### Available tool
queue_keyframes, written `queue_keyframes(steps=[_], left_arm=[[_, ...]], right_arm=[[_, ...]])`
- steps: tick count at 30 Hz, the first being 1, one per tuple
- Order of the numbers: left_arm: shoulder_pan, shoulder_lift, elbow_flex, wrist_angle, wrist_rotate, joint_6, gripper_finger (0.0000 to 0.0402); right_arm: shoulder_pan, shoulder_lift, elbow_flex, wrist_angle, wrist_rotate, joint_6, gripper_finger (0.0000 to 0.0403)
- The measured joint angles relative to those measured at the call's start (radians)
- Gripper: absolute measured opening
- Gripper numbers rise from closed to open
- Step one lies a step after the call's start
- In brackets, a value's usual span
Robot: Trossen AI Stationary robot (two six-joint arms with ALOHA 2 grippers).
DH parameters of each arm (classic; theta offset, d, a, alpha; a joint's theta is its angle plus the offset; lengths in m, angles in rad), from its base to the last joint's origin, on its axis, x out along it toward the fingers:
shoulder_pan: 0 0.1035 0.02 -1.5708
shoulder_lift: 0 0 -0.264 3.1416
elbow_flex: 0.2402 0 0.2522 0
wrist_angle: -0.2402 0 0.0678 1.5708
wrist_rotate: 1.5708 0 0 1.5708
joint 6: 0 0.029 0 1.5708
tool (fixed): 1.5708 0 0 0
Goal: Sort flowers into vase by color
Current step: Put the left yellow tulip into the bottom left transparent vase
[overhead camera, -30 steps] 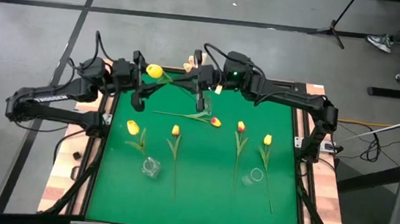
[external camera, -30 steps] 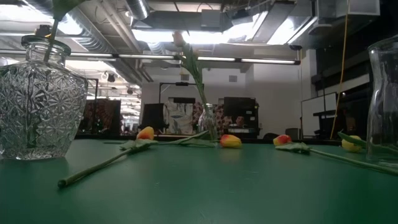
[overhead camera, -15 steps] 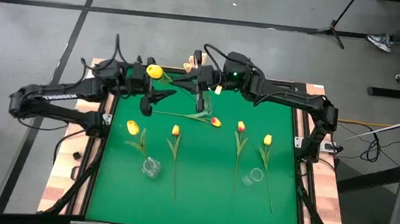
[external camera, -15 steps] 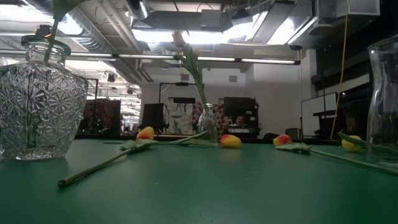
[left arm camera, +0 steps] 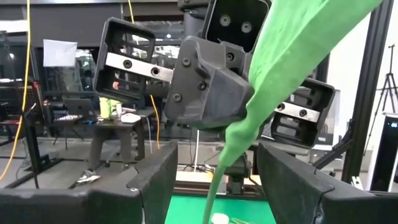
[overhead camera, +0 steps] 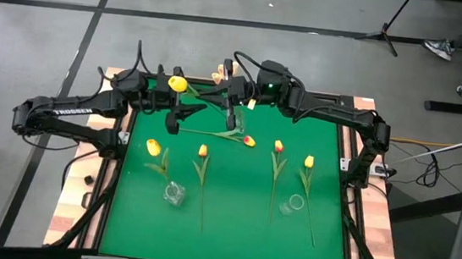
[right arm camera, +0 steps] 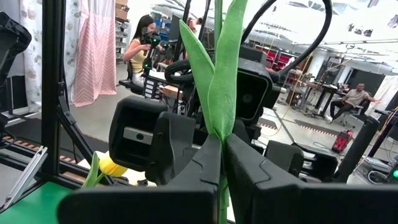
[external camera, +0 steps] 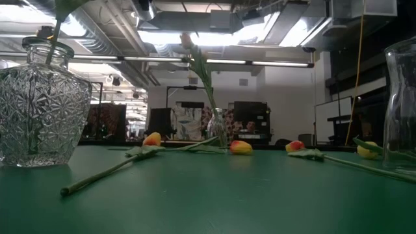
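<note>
My right gripper (overhead camera: pixel 231 106) is over the table's far middle, shut on a yellow tulip (overhead camera: pixel 178 82) whose stem runs from the head toward it. My left gripper (overhead camera: pixel 173 117) is open just left of it and faces it. In the left wrist view its fingers (left arm camera: pixel 155 180) stand either side of the hanging green leaf (left arm camera: pixel 273 68) without touching. Several more tulips lie flat on the green mat: an orange-red one (overhead camera: pixel 249 140), two yellow ones (overhead camera: pixel 154 147) (overhead camera: pixel 202 151), another orange one (overhead camera: pixel 279 146) and a yellow one (overhead camera: pixel 309 162). My right gripper (right arm camera: pixel 221 146) pinches the yellow tulip's green stem (right arm camera: pixel 219 127) between its two fingers, just below the leaves. The fingers lie across the stem. The flower is lifted clear of the mat, with its leaves (right arm camera: pixel 217 68) standing out past the fingertips.
Two clear glass vases stand near the table's near side, one on the left (overhead camera: pixel 175 194) and one on the right (overhead camera: pixel 293 204). A small vase with a pale flower (overhead camera: pixel 219 73) sits at the far edge. People are in the room beyond.
My left gripper has moved toward the table's right, closing in on the right gripper and the held tulip. The right gripper and the flower have kept still.
</note>
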Motion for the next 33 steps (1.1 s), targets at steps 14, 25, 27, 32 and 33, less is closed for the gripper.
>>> queue_keyframes(steps=[14, 25, 27, 32, 33], left_arm=[[0.000, 0.000, 0.000, -0.002, -0.066, -0.026, 0.0116], [-0.001, 0.000, 0.000, -0.007, -0.066, -0.027, 0.0024], [-0.001, 0.000, 0.000, -0.007, -0.066, -0.027, 0.0014], [-0.001, 0.000, 0.000, -0.006, -0.069, -0.027, 0.0008], [0.000, 0.000, 0.000, -0.006, -0.071, -0.027, 0.0007]], right_arm=[[-0.001, 0.000, 0.000, -0.014, -0.006, 0.000, 0.0012], [-0.002, 0.000, 0.001, -0.030, 0.021, 0.005, 0.0014], [-0.002, 0.000, 0.001, -0.034, 0.024, 0.006, 0.0022], [-0.001, 0.000, 0.001, -0.039, 0.025, 0.006, 0.0085], [-0.001, -0.001, 0.001, -0.040, 0.025, 0.006, 0.0101]])
